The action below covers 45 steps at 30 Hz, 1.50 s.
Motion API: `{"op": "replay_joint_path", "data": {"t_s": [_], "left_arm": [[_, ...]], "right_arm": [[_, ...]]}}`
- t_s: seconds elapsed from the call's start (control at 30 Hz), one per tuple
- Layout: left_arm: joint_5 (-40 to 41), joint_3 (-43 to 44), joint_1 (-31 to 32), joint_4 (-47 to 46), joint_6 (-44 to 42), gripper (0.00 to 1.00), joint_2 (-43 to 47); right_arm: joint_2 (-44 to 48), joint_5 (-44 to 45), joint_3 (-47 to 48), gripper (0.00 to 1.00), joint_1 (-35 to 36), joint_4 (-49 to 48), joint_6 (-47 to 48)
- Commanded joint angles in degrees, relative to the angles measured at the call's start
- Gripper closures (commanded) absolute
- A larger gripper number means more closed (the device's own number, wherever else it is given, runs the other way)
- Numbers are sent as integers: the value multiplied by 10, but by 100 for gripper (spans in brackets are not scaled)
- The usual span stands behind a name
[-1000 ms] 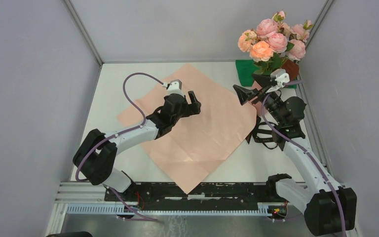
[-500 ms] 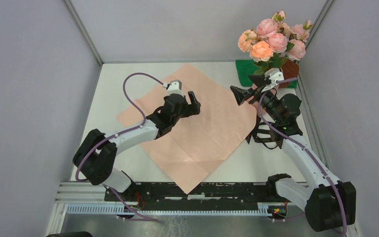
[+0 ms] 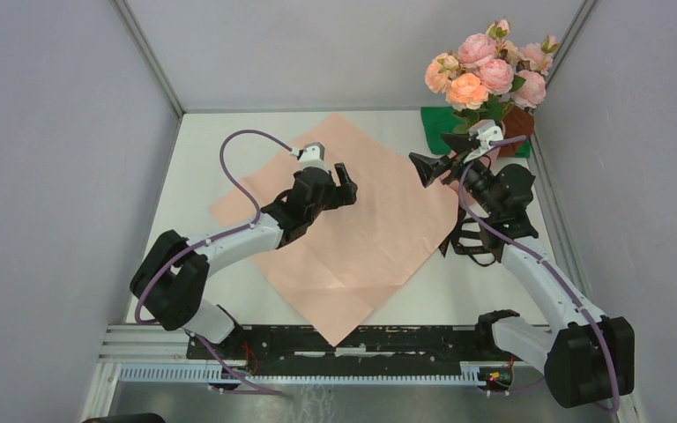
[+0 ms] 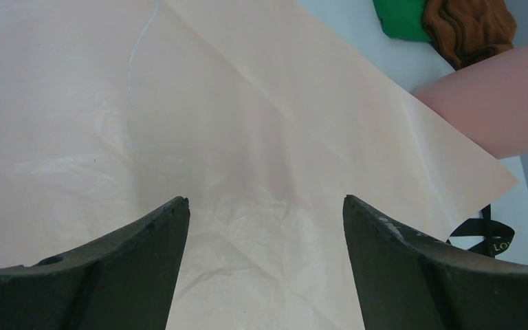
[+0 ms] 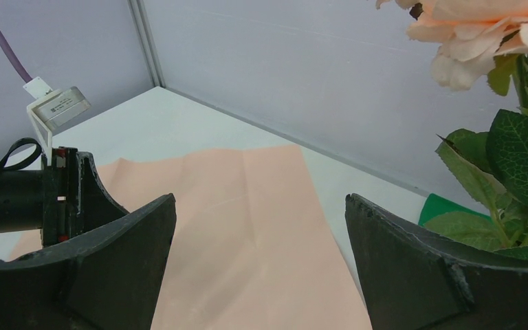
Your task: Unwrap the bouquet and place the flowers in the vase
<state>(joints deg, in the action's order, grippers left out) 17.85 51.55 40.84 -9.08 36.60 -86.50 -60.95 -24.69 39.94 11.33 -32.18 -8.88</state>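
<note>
Pink and peach flowers (image 3: 487, 70) stand in the far right corner, apparently seated in the vase (image 4: 495, 103), so the job looks nearly done. The right gripper (image 3: 445, 157) hangs just beside them, fingers wide apart and empty; a careless swing could catch the leaves and tip the vase. The left gripper (image 4: 265, 203), fingers also apart, hovers over the flat wrapping paper (image 3: 361, 238). Only its wrist view shows the vase's wall plainly; overhead, the right arm hides most of it.

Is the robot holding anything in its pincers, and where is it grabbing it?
Nothing is held. The left pincer hangs open over the flat pink paper, and the right pincer is open and empty beside the flowers.
</note>
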Motion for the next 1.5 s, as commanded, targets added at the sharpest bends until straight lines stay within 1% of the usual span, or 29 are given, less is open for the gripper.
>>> {"op": "replay_joint_path", "data": {"t_s": [0.0,0.57,0.63,0.73,0.8,0.93,1.03,1.17,1.3,1.47], "left_arm": [[-2,0,-3,-17,-11,13,20],[3,-4,-3,-17,-12,13,27],[3,-4,-3,-17,-12,13,27],[6,-5,-3,-16,-12,14,27],[11,-6,-3,-16,-12,14,27],[18,-9,-3,-13,-13,14,29],[24,-21,-3,-27,-18,14,37],[34,-18,-3,-17,-18,13,41],[26,-42,-3,-49,-15,12,60],[36,-34,-3,-31,-20,13,59]], "right_arm": [[-4,7,22,2,5,-19,5],[-14,7,26,2,13,-15,7],[-22,18,37,2,24,4,20],[-43,81,80,2,67,87,83],[-53,99,93,2,84,109,111],[-58,99,95,2,94,109,115],[-58,103,95,2,95,110,116],[-59,103,95,2,93,110,116],[-61,98,95,2,95,108,113],[-62,95,94,2,95,105,113]]}}
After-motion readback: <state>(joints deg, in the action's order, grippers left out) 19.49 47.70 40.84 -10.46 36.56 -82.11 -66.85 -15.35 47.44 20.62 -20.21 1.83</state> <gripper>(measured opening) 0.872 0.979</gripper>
